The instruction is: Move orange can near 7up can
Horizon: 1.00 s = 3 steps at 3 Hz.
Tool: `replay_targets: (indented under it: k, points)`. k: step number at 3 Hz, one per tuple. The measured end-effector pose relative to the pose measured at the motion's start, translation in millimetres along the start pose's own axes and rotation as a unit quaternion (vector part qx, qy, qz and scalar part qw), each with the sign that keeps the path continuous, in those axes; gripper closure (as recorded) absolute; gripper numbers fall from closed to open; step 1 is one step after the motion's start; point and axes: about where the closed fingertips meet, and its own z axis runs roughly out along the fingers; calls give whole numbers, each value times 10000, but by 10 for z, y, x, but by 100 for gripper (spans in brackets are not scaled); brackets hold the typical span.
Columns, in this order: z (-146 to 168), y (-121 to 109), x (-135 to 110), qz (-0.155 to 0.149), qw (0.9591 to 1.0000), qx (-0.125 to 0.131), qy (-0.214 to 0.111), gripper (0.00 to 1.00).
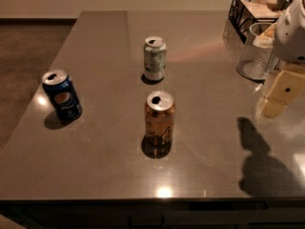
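The hand (pixel 275 100) hangs above the right edge of the table (pixel 105 166), holding nothing, and it is spread wide open. The orange can (pixel 159 118) stands upright well to the left of the hand, apart from it. The 7up can (pixel 155 58) stands upright farther back, left of the hand. A blue can (pixel 62 95) stands farthest left. A glass jar (pixel 252 56) sits just behind the hand.

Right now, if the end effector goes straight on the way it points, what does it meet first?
Probably the table top, right of the orange can; the end effector at the right edge points down. Depth is unclear.
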Motion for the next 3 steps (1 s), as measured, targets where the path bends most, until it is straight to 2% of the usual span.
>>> replay_targets:
  k: [1, 2, 3]
  points:
    - [0, 0, 0, 0, 10000, 1, 0, 0]
    - [11, 41, -89, -43, 9997, -78, -214, 0]
    - [66, 162, -328, -131, 9977, -199, -641, 0]
